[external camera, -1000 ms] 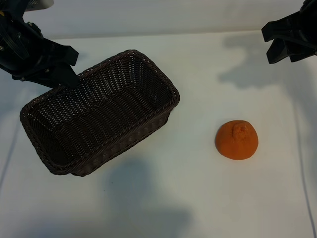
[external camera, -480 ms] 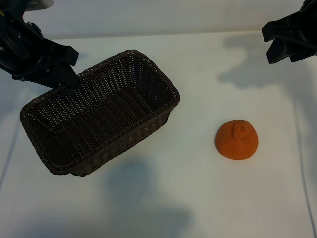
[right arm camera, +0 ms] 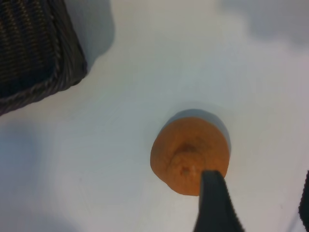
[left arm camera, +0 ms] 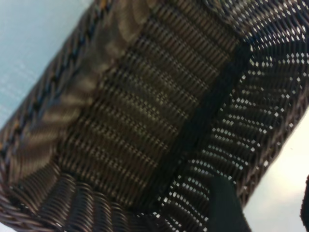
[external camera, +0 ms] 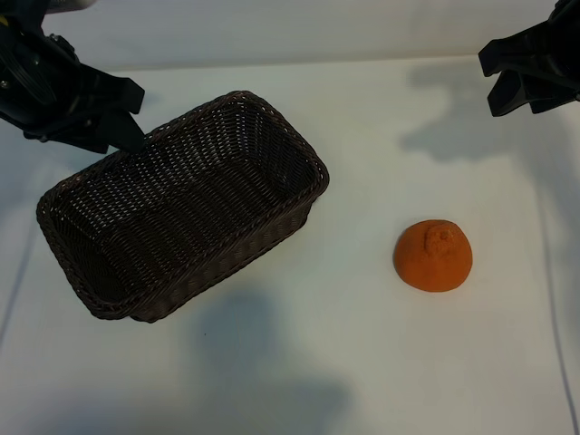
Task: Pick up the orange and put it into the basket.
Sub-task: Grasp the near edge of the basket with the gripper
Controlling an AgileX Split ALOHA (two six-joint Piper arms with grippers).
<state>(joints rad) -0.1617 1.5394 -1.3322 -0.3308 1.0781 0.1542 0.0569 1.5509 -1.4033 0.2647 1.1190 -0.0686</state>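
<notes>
White tabletop (external camera: 362,362), bare near camera. Orange (external camera: 433,256) sits alone on table, stem bump up, well apart from wicker basket (external camera: 181,204), which is empty. Judged light, firm, dimpled skin fairly grippy, may roll; pinch across widest girth, below bump. Farther back: right gripper (external camera: 535,77) hovering, jaws parted, holding nothing. Left gripper (external camera: 86,109) over basket's far rim, jaws parted, empty.

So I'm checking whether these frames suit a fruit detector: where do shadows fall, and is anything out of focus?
Exterior view: the orange is sharp on the white table, with soft grey shadows below the basket and near the right gripper. Left wrist view: close basket weave is soft. Right wrist view: a blurred dark gripper finger overlaps the orange's edge.
</notes>
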